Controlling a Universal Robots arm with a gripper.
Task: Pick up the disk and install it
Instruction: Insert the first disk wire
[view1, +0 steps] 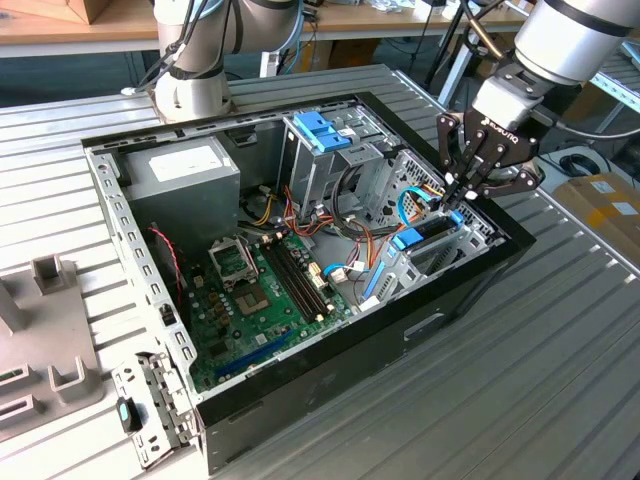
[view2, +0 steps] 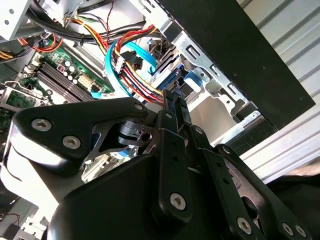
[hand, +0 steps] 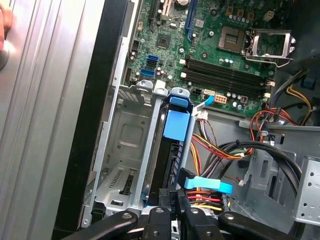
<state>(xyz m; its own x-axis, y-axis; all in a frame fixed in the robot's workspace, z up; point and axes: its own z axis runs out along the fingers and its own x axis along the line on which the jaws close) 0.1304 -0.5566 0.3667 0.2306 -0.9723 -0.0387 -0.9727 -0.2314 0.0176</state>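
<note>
Blue-framed, the disk (hand: 170, 155) is standing on edge in the drive bay (hand: 125, 150), directly beneath the end effector (hand: 175, 202), whose fingers are clamping together on its upper edge.

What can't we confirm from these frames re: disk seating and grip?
- Disk label: hidden. It stands on edge in the drive bay, showing its blue frame and dark side in the first wrist view.
- Depth of seating: its lower end is hidden behind the bay wall in the exterior view.
- Gripper contact: fingertips meet at the disk's edge; the finger links cover the contact in the second wrist view.
</note>
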